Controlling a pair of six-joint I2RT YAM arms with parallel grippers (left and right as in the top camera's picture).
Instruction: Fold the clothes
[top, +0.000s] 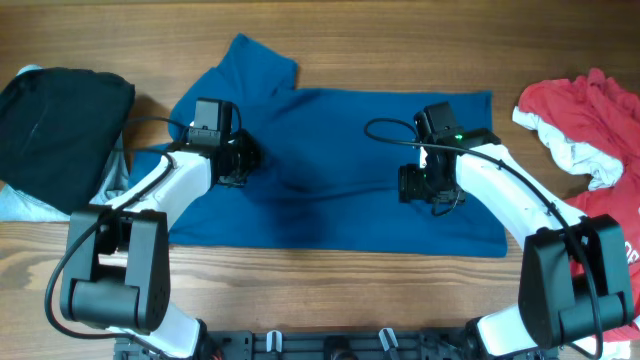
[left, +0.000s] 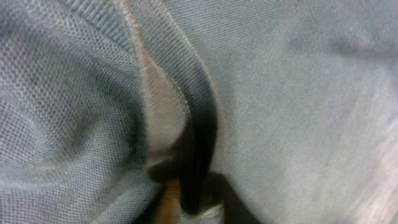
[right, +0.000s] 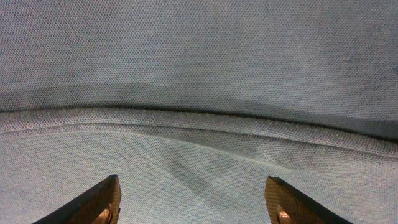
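- Your left wrist view sits so close to the shirt that it blurs. A ribbed hem bunches at centre, and you cannot tell how the left gripper stands.
- Only the fingertips of your right gripper show, at the bottom edge. They are spread wide and hold nothing, over a fold in fine-knit blue.
- Overhead, the shirt lies spread mid-frame on the wood table, with black cloth upper left, a red shirt far right, and wood showing along the bottom.
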